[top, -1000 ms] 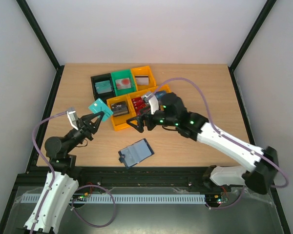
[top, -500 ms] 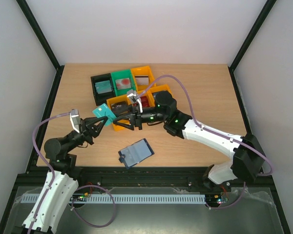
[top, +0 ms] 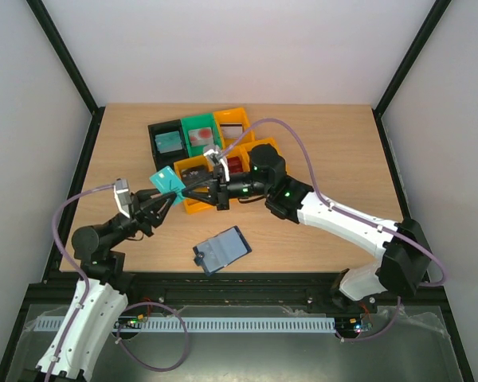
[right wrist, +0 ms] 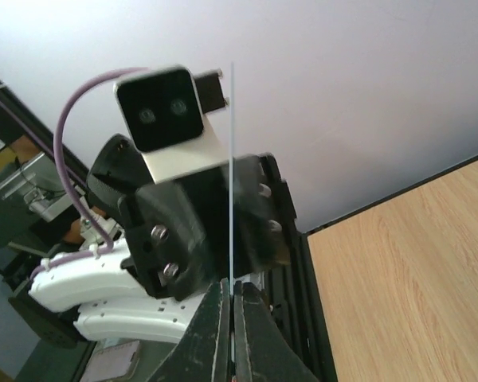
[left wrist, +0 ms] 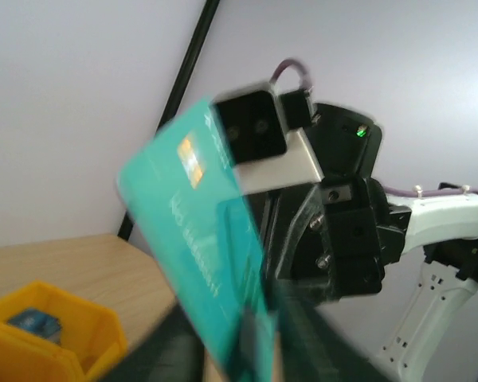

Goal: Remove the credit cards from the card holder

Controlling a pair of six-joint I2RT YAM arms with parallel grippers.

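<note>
A teal credit card (top: pixel 166 180) hangs in the air between both grippers, left of the bins. My right gripper (top: pixel 185 191) is shut on its edge; in the right wrist view the card (right wrist: pixel 233 175) shows edge-on, pinched between the fingertips (right wrist: pixel 223 318). My left gripper (top: pixel 161 203) faces it from below-left, jaws spread to either side of the card (left wrist: pixel 199 231) and blurred. The card holder (top: pixel 221 249) lies open on the table near the front edge, grey-blue inside up.
A cluster of bins stands at the back centre: black bin (top: pixel 167 142), green bin (top: pixel 201 135), orange bin (top: pixel 235 127), and more orange bins (top: pixel 193 205) right under the grippers, holding cards. An orange bin (left wrist: pixel 48 334) shows low in the left wrist view.
My right gripper swung left to the teal card and shut on it. My left gripper, shut on the card before, has spread its jaws.
</note>
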